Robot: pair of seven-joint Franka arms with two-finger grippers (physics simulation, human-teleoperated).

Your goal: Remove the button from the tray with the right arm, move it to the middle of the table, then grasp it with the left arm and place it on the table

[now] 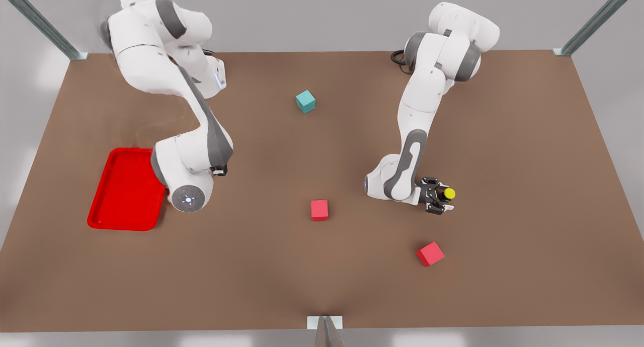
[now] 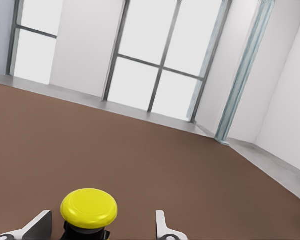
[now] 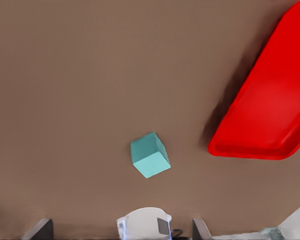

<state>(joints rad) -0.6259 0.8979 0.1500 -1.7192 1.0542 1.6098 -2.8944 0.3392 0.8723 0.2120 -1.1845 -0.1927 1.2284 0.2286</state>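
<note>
My left jaws (image 1: 438,200), low over the surface (image 1: 503,151) well away from the empty tray (image 1: 126,191), stand apart around the button (image 1: 448,194), so only backing off seems left, while my right jaws (image 3: 121,231) wait apart beside the tray

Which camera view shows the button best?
The left wrist view: the button sits close, yellow cap plain, between the open left gripper fingers, apparently untouched. The front view shows it small beside that gripper. The right wrist view shows the tray instead.

Tray (image 1: 126,191) at the front view's left; button (image 1: 448,194) right of centre.
</note>
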